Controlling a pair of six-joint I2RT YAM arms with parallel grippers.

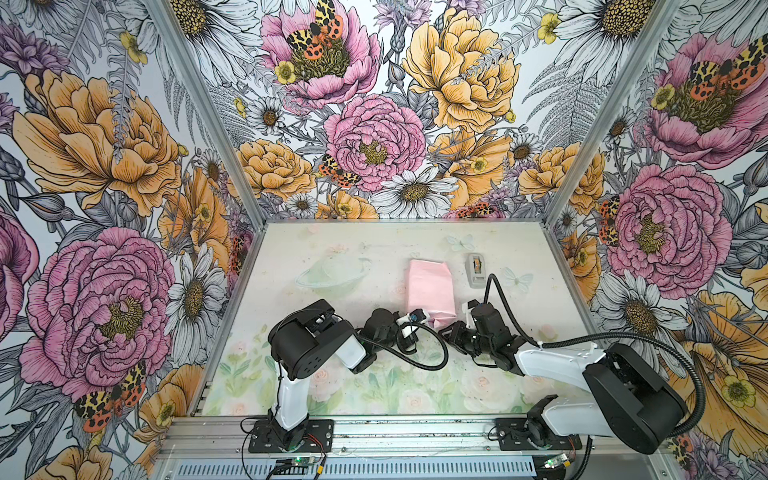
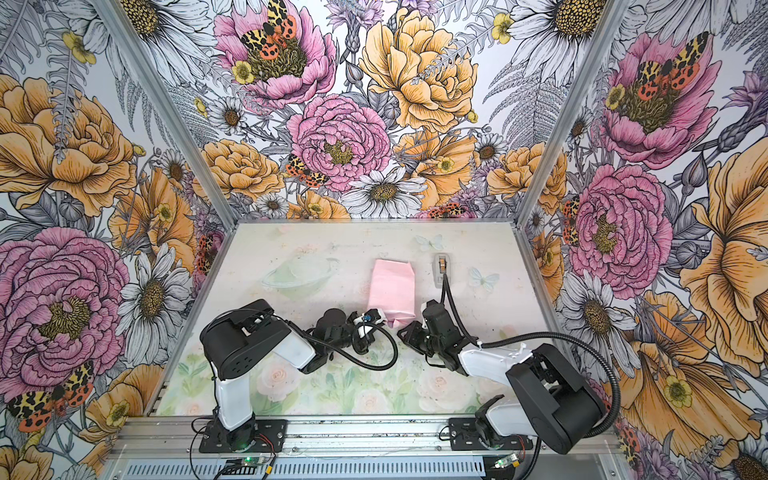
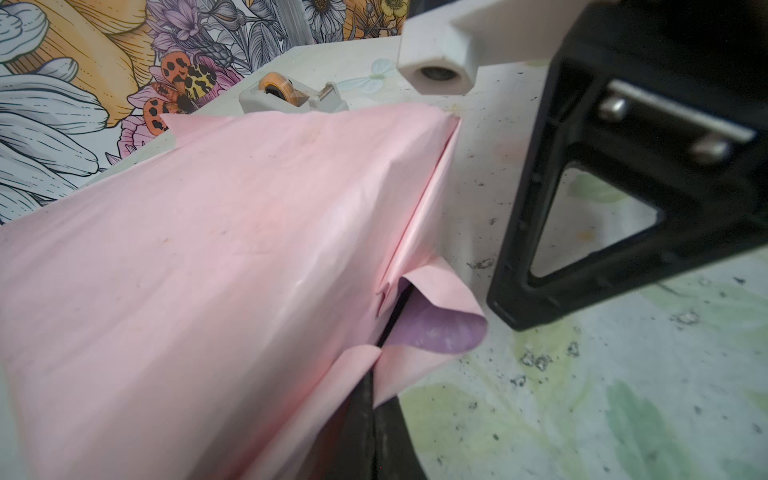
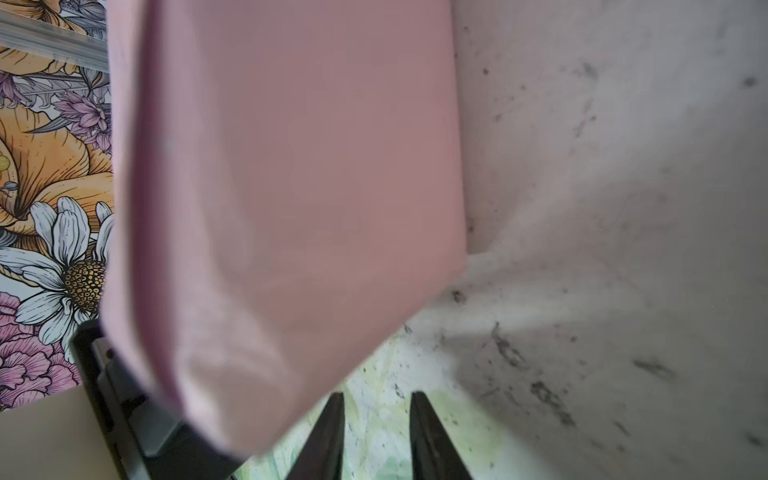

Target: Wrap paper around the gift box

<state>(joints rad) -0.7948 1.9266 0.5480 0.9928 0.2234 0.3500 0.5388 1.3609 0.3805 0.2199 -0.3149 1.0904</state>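
Paper [image 1: 428, 286] pinched by left claw [image 1: 429, 321]; right claw [image 4: 376, 401] parted.

1. No legible text, label, brand, number or sign in any view.
2. Small circuit board [image 1: 297, 460] on the front rail: any print too small to read.

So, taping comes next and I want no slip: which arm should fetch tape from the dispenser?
Right. The tape dispenser sits on that arm's side, and the right gripper is open and empty beside the paper. The left gripper is shut, apparently pinching the paper's near end, so it should hold.
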